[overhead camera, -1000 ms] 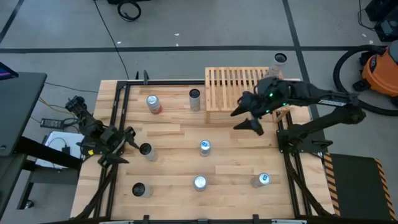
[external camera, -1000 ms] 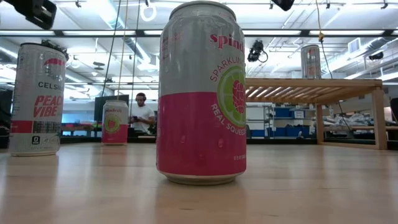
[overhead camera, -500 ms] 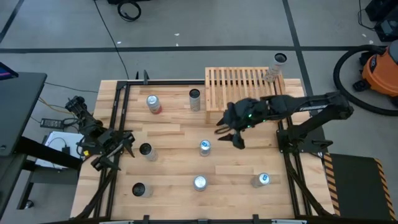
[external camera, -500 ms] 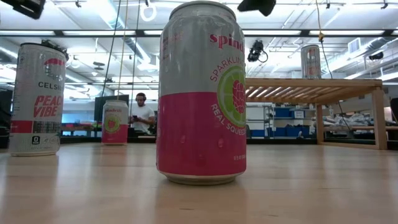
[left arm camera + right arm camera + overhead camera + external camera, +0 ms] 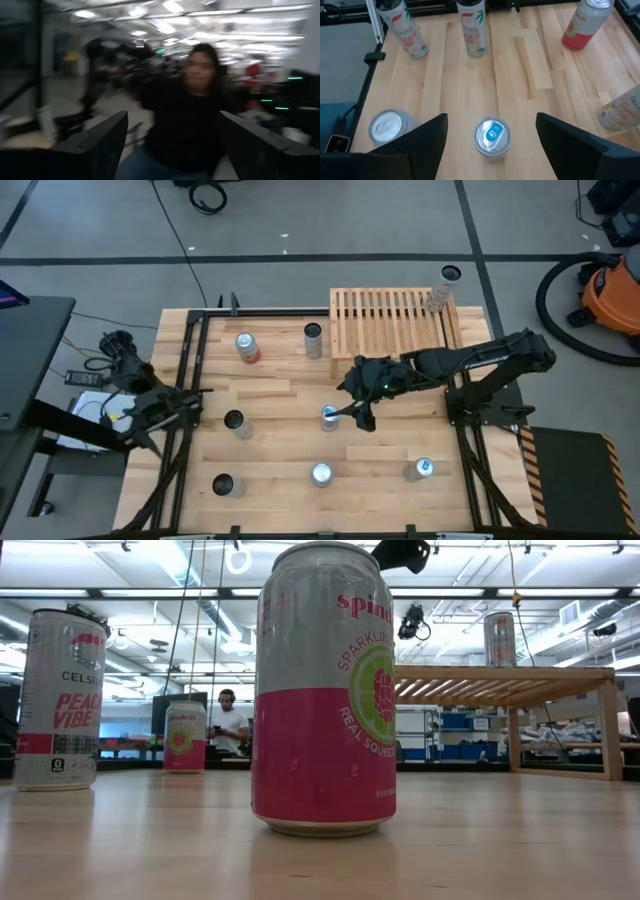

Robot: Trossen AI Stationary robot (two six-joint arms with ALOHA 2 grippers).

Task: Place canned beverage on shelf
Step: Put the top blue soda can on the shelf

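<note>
My table (image 5: 280, 390): light wood planks | on it: shelf (image 5: 388, 320) at far edge with one can (image 5: 441, 290) at its corner | seven cans standing apart, blue-tabbed can (image 5: 329, 417) mid-table.

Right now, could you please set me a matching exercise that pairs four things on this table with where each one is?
Things:
1. right claw
2. left claw
3. tall slim can
4. pink and silver can

Places:
A. standing on the shelf's back right corner
B. over the blue-tabbed can mid-table
C. on the table left of the shelf
D. at the table's left edge

Pairs: 1-B, 2-D, 3-A, 4-C
</note>
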